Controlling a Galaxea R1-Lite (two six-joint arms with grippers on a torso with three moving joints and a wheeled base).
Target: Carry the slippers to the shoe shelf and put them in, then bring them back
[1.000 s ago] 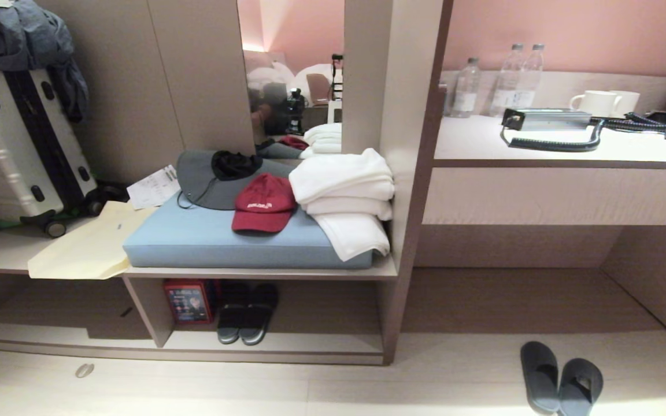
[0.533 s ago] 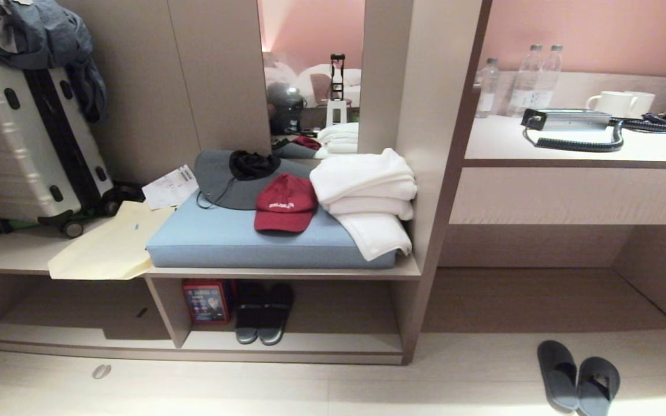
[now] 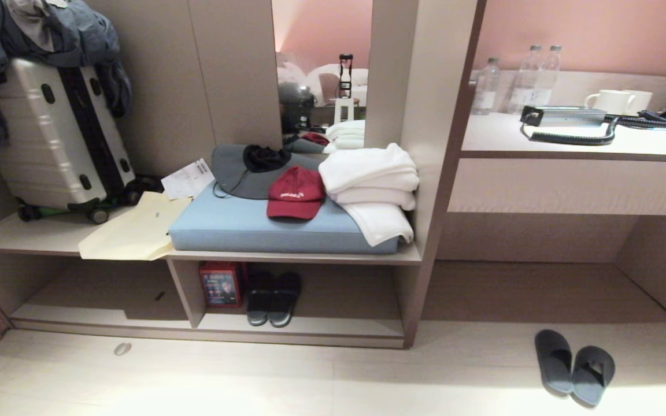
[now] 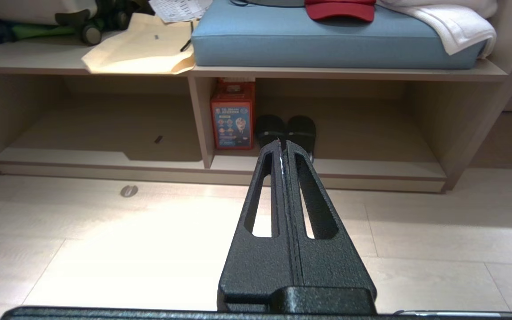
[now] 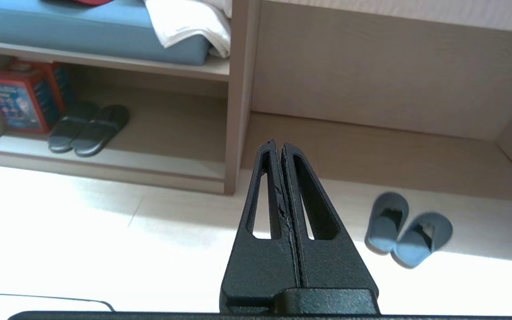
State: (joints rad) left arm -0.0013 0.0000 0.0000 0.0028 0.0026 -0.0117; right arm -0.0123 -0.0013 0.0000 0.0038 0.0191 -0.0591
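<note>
Floor right of the shoe shelf point(image 3: 304, 335): slippers point(image 3: 574, 368), toes outward; right gripper point(image 5: 277, 144) nearer, left gripper point(image 4: 281, 143) farther, both pressed together, empty.

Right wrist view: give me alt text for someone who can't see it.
The right gripper, shut and empty, points over pale floor toward the grey-blue slippers, which lie side by side before the desk alcove. Further off, the shoe shelf holds a darker pair beside a red box.
</note>
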